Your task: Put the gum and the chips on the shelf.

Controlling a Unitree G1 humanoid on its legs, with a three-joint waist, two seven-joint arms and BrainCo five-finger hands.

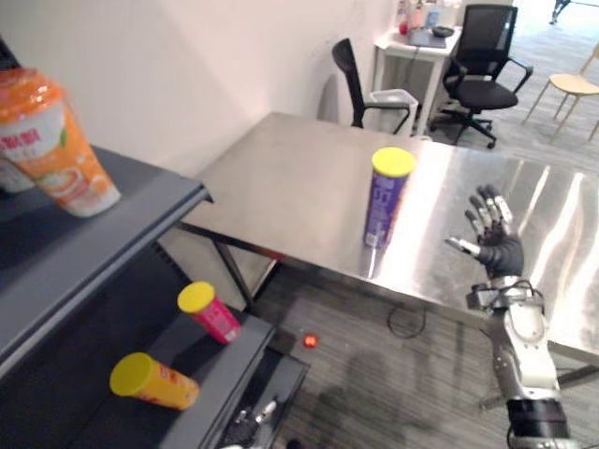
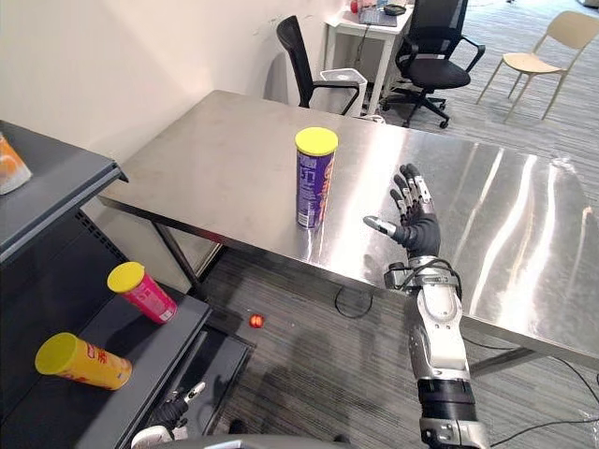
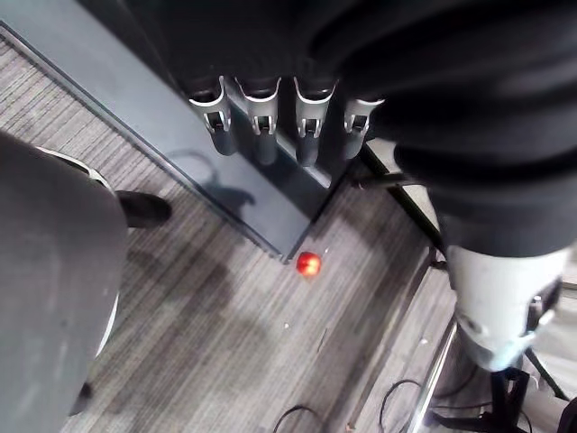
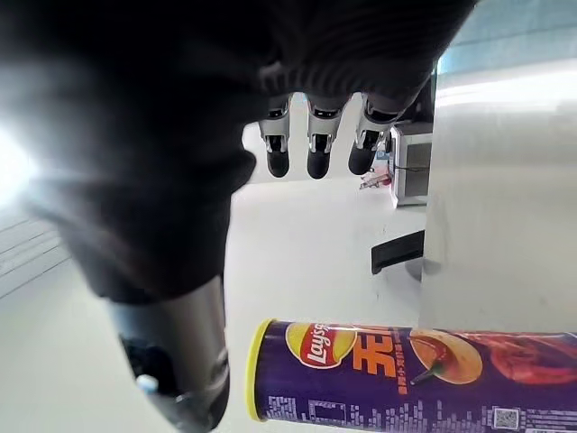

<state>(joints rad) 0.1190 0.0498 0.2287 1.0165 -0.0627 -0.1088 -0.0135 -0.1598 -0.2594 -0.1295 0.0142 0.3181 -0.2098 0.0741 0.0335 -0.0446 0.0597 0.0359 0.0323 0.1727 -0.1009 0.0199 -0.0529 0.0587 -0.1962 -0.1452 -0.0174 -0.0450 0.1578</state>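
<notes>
The right hand point(image 2: 416, 232) hovers over the near edge of the steel table point(image 2: 234, 140), palm turned toward the chips can point(image 2: 314, 178). Its fingers point(image 4: 311, 149) are spread straight and hold nothing. The hand is near the can but clear of it, on the can's right.

The can is purple and stands upright on the table. Its long axis is vertical, with the yellow lid on top and the base close to the front edge.

The left hand point(image 3: 279, 117) hangs low by the front corner of the dark shelf point(image 1: 140, 201), above the carpet. Its fingers are relaxed and empty.

On the lower board of the shelf a pink canister point(image 1: 211, 313) stands upright, its yellow lid pointing up. An orange canister point(image 1: 154, 381) stands upright nearer the robot, lid turned the same way. Which of these, if either, is the gum I cannot tell from here.

An orange cup point(image 1: 58, 140) stands on the upper board. A small red ball point(image 3: 308, 264) lies on the floor between shelf and table.
</notes>
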